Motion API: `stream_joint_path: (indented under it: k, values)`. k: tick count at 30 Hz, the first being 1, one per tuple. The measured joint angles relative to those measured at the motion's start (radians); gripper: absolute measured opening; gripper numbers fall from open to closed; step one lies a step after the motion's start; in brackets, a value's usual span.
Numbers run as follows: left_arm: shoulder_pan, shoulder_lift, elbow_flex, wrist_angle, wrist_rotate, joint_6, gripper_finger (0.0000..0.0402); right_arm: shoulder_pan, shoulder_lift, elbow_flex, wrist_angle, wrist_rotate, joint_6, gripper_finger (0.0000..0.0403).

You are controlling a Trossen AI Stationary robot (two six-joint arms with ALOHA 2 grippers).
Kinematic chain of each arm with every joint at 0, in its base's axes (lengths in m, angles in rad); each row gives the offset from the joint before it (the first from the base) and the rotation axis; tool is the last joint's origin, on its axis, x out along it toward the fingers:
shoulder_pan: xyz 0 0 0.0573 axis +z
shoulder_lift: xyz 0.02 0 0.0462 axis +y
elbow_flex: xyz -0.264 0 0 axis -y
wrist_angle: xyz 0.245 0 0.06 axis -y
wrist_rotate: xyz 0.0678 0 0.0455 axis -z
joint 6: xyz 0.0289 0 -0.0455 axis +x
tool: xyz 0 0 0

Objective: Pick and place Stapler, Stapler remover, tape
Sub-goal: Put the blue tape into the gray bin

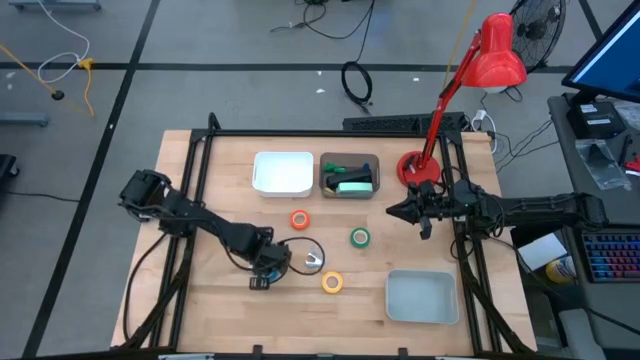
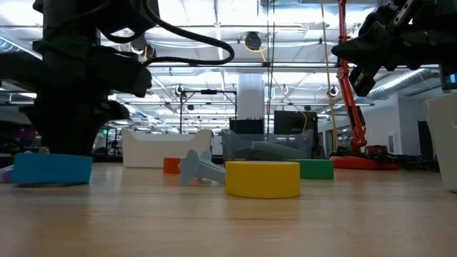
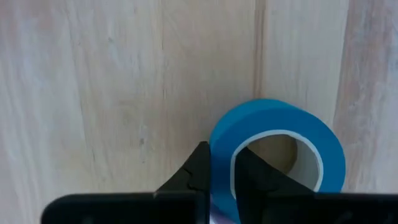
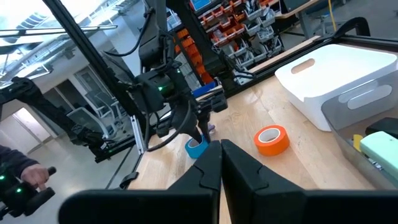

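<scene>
The blue tape roll (image 3: pixel 280 134) lies flat on the wooden table, with my left gripper (image 3: pixel 224 157) shut on its wall; seen from above, that gripper (image 1: pixel 270 264) points down and hides the roll. The pale grey-blue staple remover (image 1: pixel 314 261) lies just right of it. The yellow tape (image 1: pixel 332 282), green tape (image 1: pixel 360 237) and orange tape (image 1: pixel 299 219) lie flat on the table. A pale green stapler-like thing (image 1: pixel 354 184) lies in the clear bin (image 1: pixel 349 157). My right gripper (image 1: pixel 405 212) hangs shut and level at the table's right, above the table, holding nothing. My left gripper pinches the blue roll's wall (image 3: pixel 222 144), one finger (image 3: pixel 249 171) inside the pale core and the other finger (image 3: pixel 200 169) outside. The fingers come from above, pointing down. In the low view the roll (image 2: pixel 51 169) lies flat on the table.
A white bin (image 1: pixel 283 172) stands at the far middle beside the clear bin. A grey tray (image 1: pixel 422 296) sits near the front right. A red desk lamp (image 1: pixel 415 165) stands at the far right. A black cable loops by the staple remover.
</scene>
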Motion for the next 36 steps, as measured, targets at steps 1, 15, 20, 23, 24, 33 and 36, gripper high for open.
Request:
stream_joint_path:
  k: [1, 15, 20, 23, 24, 33, 36]
  values:
    - [0.007, 0.0, 0.0, 0.002, 0.003, -0.015, 0.0035, 0.0, 0.0, 0.0, 0.001, 0.0, 0.0, 0.0004]
    - [0.165, -0.178, 0.124, 0.033, -0.072, -0.075, 0.0035, 0.0, 0.0, 0.0, 0.109, -0.031, 0.082, 0.0004]
    - [0.216, -0.242, 0.227, 0.121, -0.215, -0.055, 0.0035, 0.0, 0.013, 0.0, 0.173, -0.048, 0.129, 0.0017]
    - [0.234, -0.242, 0.293, 0.221, -0.319, -0.002, 0.0035, 0.001, 0.03, 0.0, 0.241, -0.06, 0.146, 0.0042]
    - [0.238, -0.241, 0.309, 0.245, -0.358, 0.018, 0.0035, 0.0, 0.043, 0.0, 0.273, -0.059, 0.155, 0.0053]
    - [0.265, -0.148, 0.378, 0.611, -0.498, 0.23, 0.0035, 0.001, 0.174, 0.001, 0.578, -0.058, 0.192, 0.0156]
    - [0.278, -0.098, 0.378, 0.7, -0.499, 0.226, 0.0035, 0.001, 0.229, 0.009, 0.663, -0.058, 0.156, 0.018]
